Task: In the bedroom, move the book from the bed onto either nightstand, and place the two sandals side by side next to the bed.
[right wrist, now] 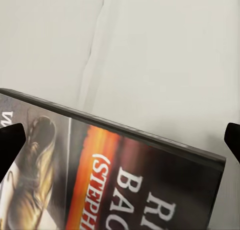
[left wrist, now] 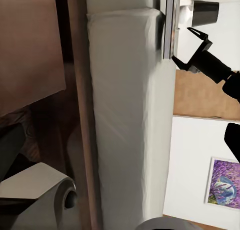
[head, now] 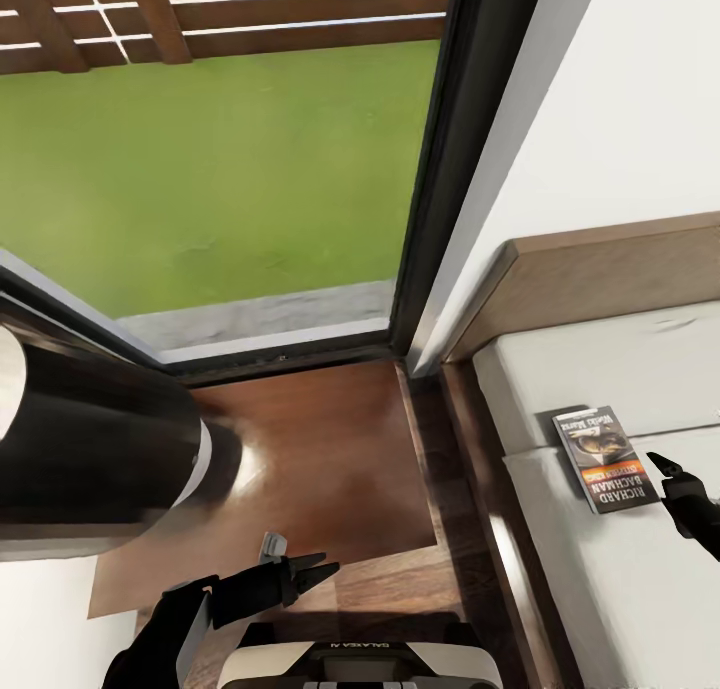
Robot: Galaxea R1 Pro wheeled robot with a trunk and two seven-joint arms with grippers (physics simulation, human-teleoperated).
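A book is seen lying flat on the bed's pale mattress near the headboard, with the right gripper poised beside it, jaws spread to straddle it, while the left gripper is held idle, jaws parted, over the wood floor.

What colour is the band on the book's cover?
Orange, across the book cover; the right wrist view shows it best.

The book lies flat on the pale mattress, between the spread jaws.
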